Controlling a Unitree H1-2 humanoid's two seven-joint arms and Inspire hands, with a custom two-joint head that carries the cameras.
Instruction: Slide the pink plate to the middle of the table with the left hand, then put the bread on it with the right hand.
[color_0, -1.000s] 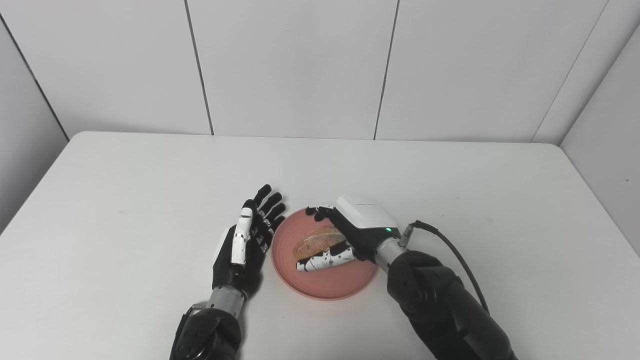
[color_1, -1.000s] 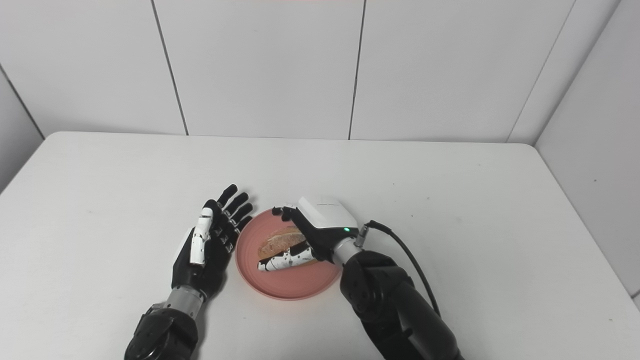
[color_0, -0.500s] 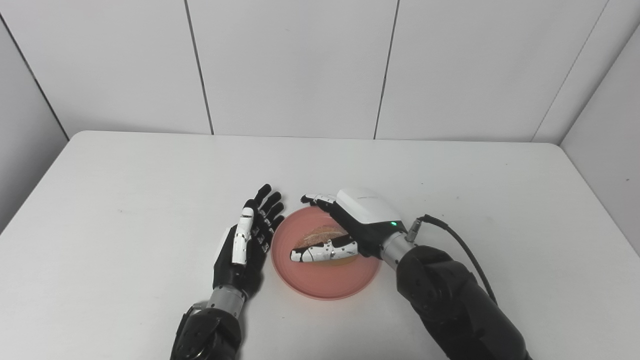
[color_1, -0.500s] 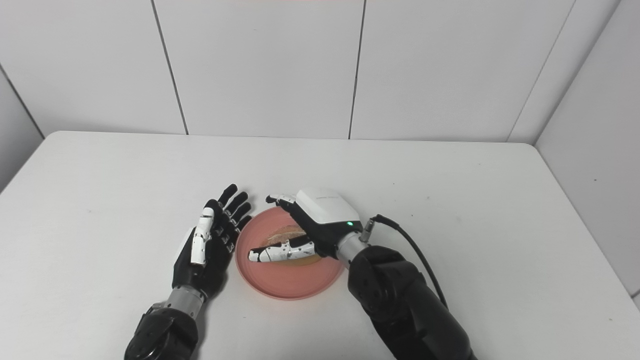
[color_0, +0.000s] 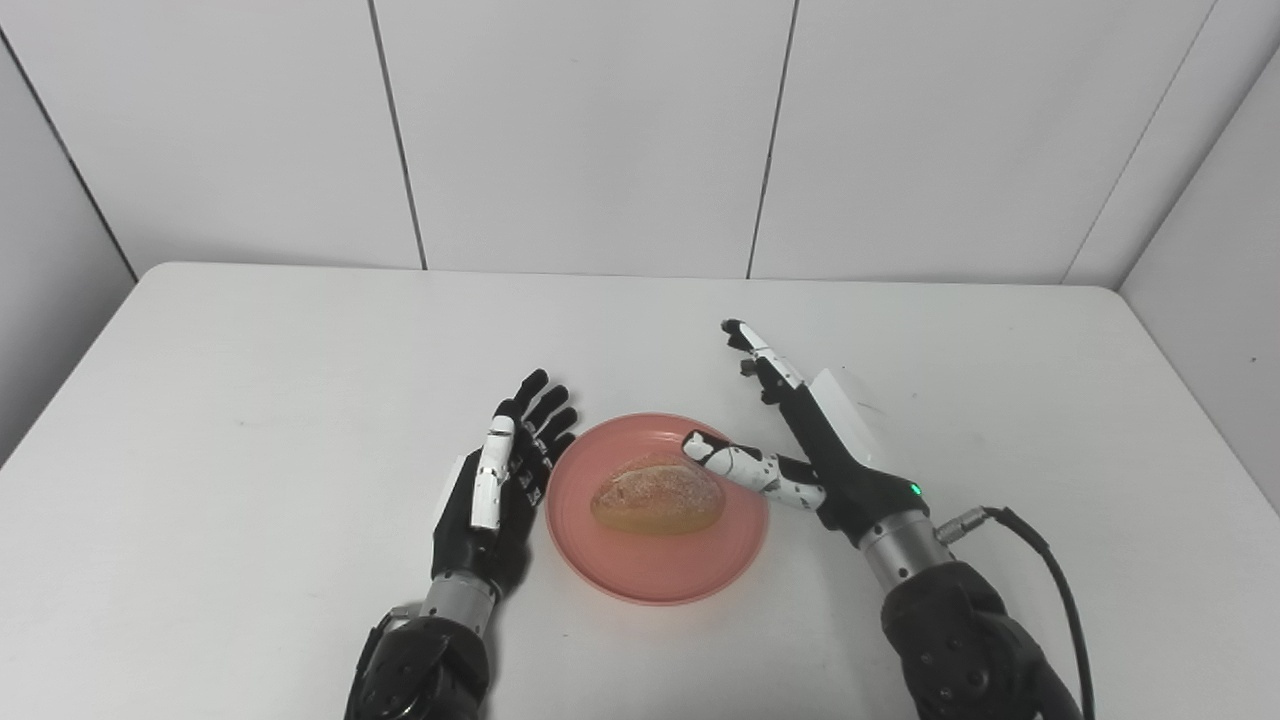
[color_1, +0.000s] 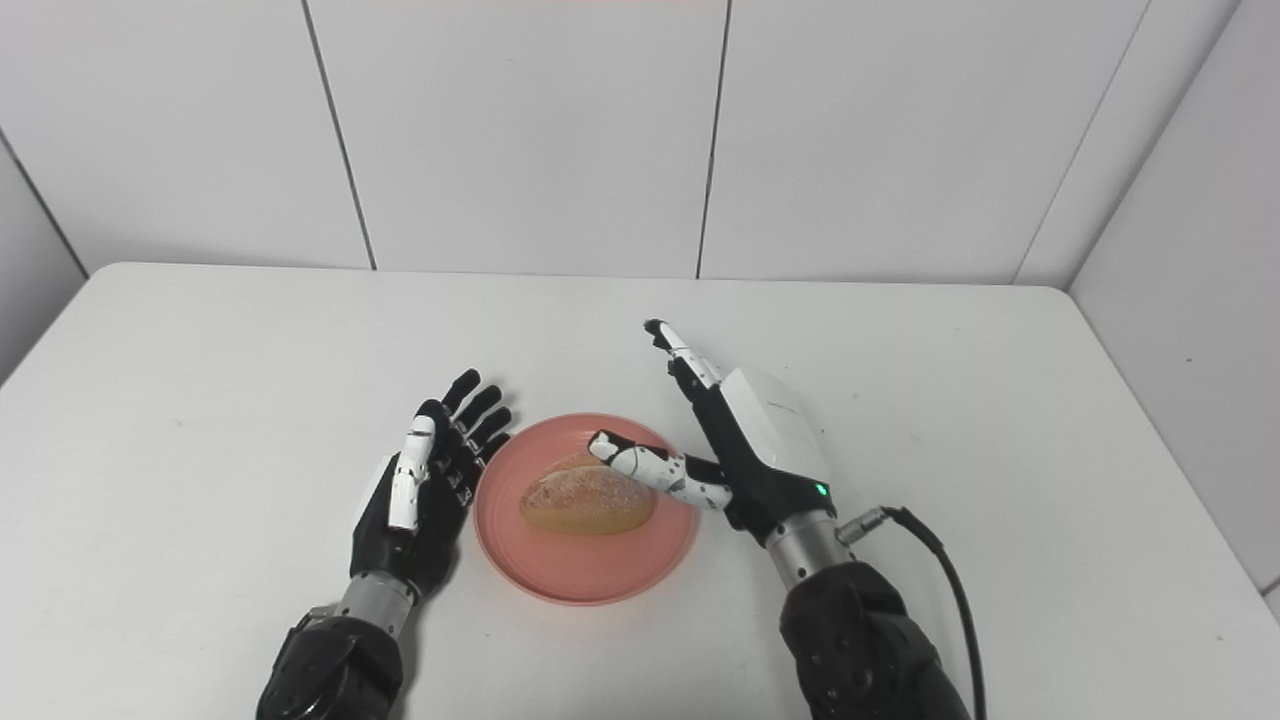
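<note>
The pink plate sits on the white table, near its middle and toward the front. A golden bread roll lies on the plate, at about its centre. My left hand is open and empty, upright on its edge just left of the plate's rim. My right hand is open and empty at the plate's right rim, fingers stretched toward the back, thumb over the plate's edge close to the bread. Both hands show in the right eye view too, the left hand and the right hand.
The white table runs back to white wall panels. A black cable trails from my right wrist over the table's right front.
My right hand let go of the bread, opened wide and drew back to the right off the plate. The bread stays on the plate. My left hand barely moved.
</note>
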